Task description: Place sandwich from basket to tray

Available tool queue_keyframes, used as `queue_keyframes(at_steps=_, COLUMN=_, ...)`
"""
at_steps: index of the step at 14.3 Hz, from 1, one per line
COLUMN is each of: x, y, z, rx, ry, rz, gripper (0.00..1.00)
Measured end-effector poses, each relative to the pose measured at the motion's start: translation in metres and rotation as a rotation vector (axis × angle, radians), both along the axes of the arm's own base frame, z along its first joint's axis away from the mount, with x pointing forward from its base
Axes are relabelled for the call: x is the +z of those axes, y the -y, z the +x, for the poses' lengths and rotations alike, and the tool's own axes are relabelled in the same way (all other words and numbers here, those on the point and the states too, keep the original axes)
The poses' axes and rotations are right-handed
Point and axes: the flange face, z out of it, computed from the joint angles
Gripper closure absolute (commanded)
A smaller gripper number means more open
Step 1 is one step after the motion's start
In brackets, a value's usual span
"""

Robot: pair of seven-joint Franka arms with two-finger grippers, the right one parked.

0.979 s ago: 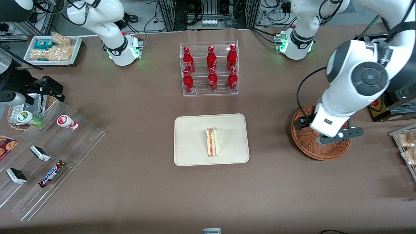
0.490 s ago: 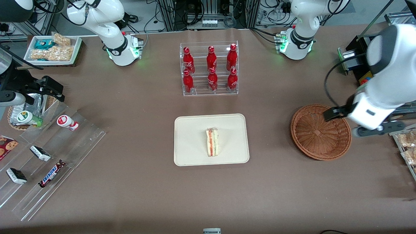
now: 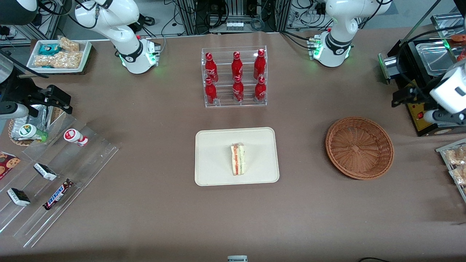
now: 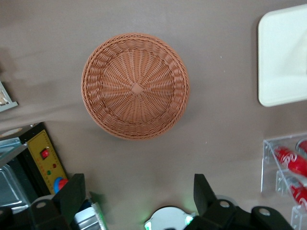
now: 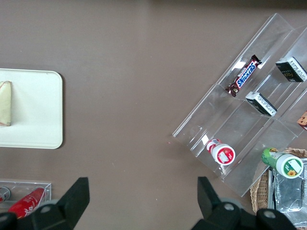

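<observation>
Since the earlier frames we have pulled our gripper [image 3: 413, 105] off the basket [image 3: 359, 147], up and out to the right edge of the front frame, where it now hangs over the black appliance [image 3: 422, 72]. Its fingers [image 4: 72, 194] stand wide apart and hold nothing.

We see the sandwich [image 3: 238, 159] lying on the tray [image 3: 214, 145] at centre frame, a little toward the tray's lower edge, clear of the rim. The basket, at right of centre and well apart from the tray, shows only bare weave in our wrist view. So we judge the placing done and this step a retreat.

To do it well, we should keep the arm high, clear of the appliance and of the snack tray [image 3: 453, 160] at the frame's right edge, and stay away from the tray so the wedge is not nudged.

Farther out, the bottle rack [image 3: 235, 77] sits above the tray in the frame, and the clear stepped stand [image 3: 58, 174] fills the lower left.
</observation>
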Motion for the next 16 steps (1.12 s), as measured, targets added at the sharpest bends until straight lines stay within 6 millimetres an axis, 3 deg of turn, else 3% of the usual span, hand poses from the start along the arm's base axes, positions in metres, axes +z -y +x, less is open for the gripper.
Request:
queue_keyframes(at_steps=6, x=0.014, y=0.007, z=0.001, rx=-0.029, ry=0.043, rz=-0.002, gripper=0.00)
queue_keyframes(at_steps=16, x=0.016, y=0.014, z=0.008, rx=-0.041, ry=0.106, rz=-0.002, gripper=0.00)
